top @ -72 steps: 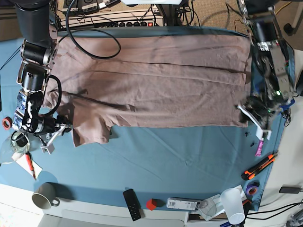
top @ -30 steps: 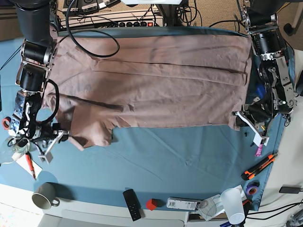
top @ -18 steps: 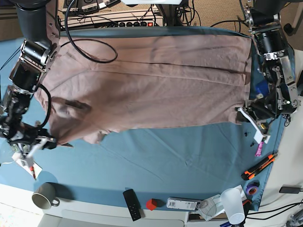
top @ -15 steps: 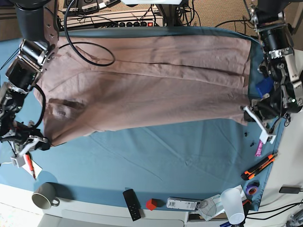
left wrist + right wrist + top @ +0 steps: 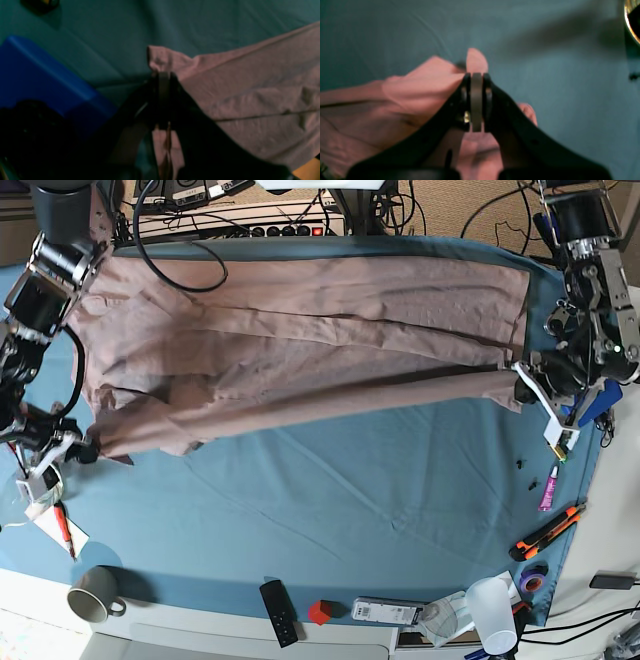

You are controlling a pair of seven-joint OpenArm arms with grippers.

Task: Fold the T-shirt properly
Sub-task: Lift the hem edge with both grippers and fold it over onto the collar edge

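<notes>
The dusty-pink T-shirt point(image 5: 300, 330) lies spread across the far half of the teal table cloth point(image 5: 340, 510), its near edge lifted and stretched taut between both grippers. My left gripper point(image 5: 523, 385) is at the right in the base view, shut on the shirt's near right corner point(image 5: 160, 62). My right gripper point(image 5: 88, 448) is at the left, shut on the shirt's near left corner point(image 5: 475, 58). In each wrist view, pink cloth sticks out past the closed fingertips and hangs under the jaws.
Along the near table edge stand a grey mug point(image 5: 92, 595), a black remote point(image 5: 279, 612), a red cube point(image 5: 319, 612) and a clear cup point(image 5: 492, 610). An orange cutter point(image 5: 545, 532) and a pink marker point(image 5: 548, 488) lie at the right. A blue block point(image 5: 42, 80) is beside the left gripper.
Both grippers have moved apart and away from the near edge, lifting the shirt's near edge. The folded-under left part has been pulled out and the cloth is drawn taut.
</notes>
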